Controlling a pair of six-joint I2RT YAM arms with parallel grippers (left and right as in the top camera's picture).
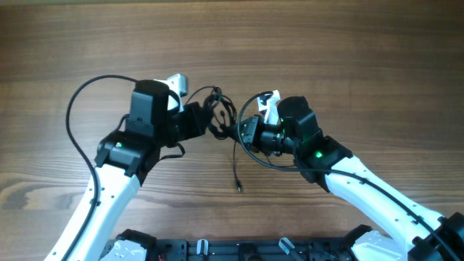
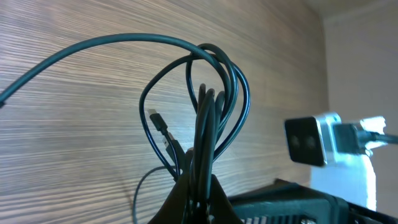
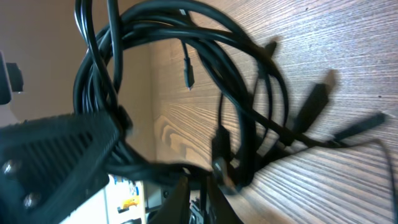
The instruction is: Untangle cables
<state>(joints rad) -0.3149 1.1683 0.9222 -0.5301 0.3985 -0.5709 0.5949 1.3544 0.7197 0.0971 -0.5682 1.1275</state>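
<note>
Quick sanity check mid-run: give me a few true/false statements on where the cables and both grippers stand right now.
1. The left gripper is shut on several strands of the cables. True.
2. The right gripper is parked far from the bundle. False: it is right in the bundle, close to the left one.
3. One loose plug end trails away from the knot onto the table. True.
4. The cables are already separated into single cords. False: they are looped together in one bundle.
</note>
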